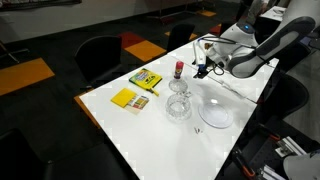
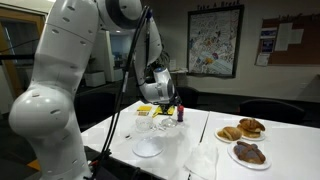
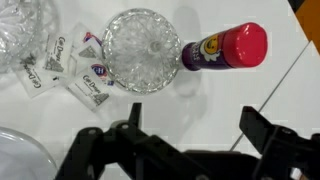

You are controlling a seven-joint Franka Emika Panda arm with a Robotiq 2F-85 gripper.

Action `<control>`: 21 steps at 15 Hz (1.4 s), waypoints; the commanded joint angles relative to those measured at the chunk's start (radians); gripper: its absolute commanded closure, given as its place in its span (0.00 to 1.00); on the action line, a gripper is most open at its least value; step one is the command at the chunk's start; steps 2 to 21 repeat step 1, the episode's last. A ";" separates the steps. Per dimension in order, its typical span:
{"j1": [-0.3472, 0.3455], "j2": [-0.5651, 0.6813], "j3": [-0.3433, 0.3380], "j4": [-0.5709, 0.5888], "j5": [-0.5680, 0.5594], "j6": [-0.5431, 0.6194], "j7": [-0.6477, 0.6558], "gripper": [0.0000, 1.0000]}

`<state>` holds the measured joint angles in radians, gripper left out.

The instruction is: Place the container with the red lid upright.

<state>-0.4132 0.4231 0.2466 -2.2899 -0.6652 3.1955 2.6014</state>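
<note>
The container with the red lid (image 1: pixel 179 69) is a tiny slim bottle that stands with its cap up on the white table near the far edge. In the wrist view (image 3: pixel 225 47) its red cap and purple label with a yellow face show beside a small glass bowl (image 3: pixel 142 50). It also shows in an exterior view (image 2: pixel 181 113). My gripper (image 3: pixel 198 122) is open and empty, its fingers apart and clear of the bottle. In both exterior views the gripper (image 1: pixel 201 68) (image 2: pixel 165 100) hangs just beside the bottle.
Two clear glass bowls (image 1: pixel 178 106) (image 1: pixel 179 87) and a white plate (image 1: pixel 216 113) sit mid-table. Yellow packets (image 1: pixel 130 99) (image 1: pixel 146 78) lie to one side. Small sachets (image 3: pixel 70 75) lie by the bowls. Plates of pastries (image 2: pixel 240 131) (image 2: pixel 248 152) stand on the table.
</note>
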 commanded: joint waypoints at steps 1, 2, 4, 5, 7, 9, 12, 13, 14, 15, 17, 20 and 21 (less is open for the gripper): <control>-0.081 -0.049 0.106 -0.006 0.164 -0.077 0.000 0.00; -0.081 -0.049 0.106 -0.006 0.164 -0.077 0.000 0.00; -0.081 -0.049 0.106 -0.006 0.164 -0.077 0.000 0.00; -0.081 -0.049 0.106 -0.006 0.164 -0.077 0.000 0.00; -0.081 -0.049 0.106 -0.006 0.164 -0.077 0.000 0.00; -0.081 -0.049 0.106 -0.006 0.164 -0.077 0.000 0.00; -0.081 -0.049 0.106 -0.006 0.164 -0.077 0.000 0.00; -0.081 -0.049 0.106 -0.006 0.164 -0.077 0.000 0.00; -0.081 -0.049 0.106 -0.006 0.164 -0.077 0.000 0.00; -0.081 -0.049 0.106 -0.006 0.164 -0.077 0.000 0.00; -0.081 -0.049 0.106 -0.006 0.164 -0.077 0.000 0.00; -0.081 -0.049 0.106 -0.006 0.164 -0.077 0.000 0.00; -0.081 -0.049 0.106 -0.006 0.164 -0.077 0.000 0.00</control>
